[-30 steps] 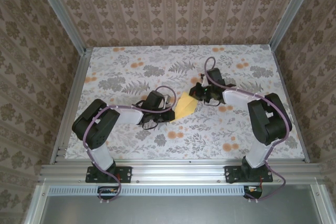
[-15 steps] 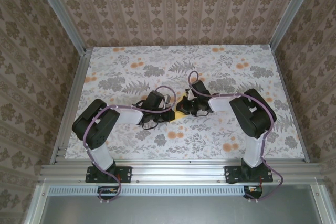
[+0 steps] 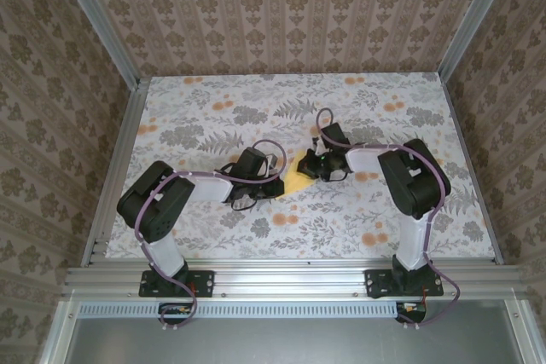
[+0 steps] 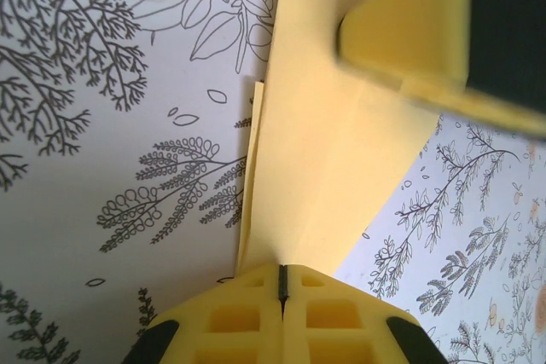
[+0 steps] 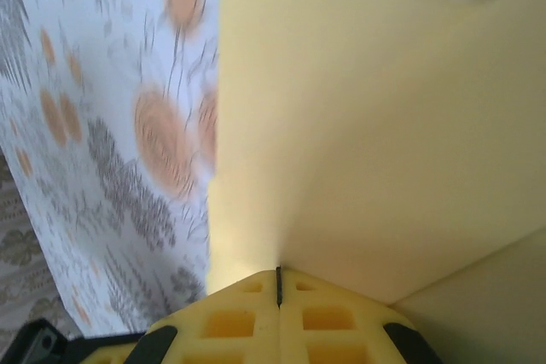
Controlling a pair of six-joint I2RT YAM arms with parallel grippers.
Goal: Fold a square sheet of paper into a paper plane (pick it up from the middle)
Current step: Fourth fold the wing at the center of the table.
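Top external view: both arms reach toward each other over the middle of the flower-printed table [image 3: 213, 125]. The paper [image 3: 298, 180] shows as a small pale-yellow patch between their tips, near the table's centre. The left gripper [image 3: 280, 187] comes in from the left at the paper's near-left side. The right gripper [image 3: 309, 165] comes in from the right at its far-right side. The two tips are close together with just the paper between them. From this height I cannot tell whether the paper rests on the table or is held just above it.

In the left wrist view, the left gripper's yellow fingers [image 4: 239, 321] are pressed together, with only a thin dark seam between them. The paper [image 4: 341, 176] rises straight out of that seam, so these jaws are clamped on the paper's edge. The paper is folded: a second thin layer peeks out along its left edge. At the top right a yellow finger [image 4: 409, 23] of the right gripper, with a black body behind it, overlaps the paper. Leaf prints on the table lie to the left and lower right.

In the right wrist view, which is blurred toward the top, the right gripper's fingers [image 5: 230, 326] also meet at a thin seam. The paper [image 5: 367, 142] spreads up and to the right from it, but these jaws are shut and press on top of the paper, sliding along it. A fold line sets off a paler flap at the lower right. Orange flower prints [image 5: 162, 138] lie to the left.
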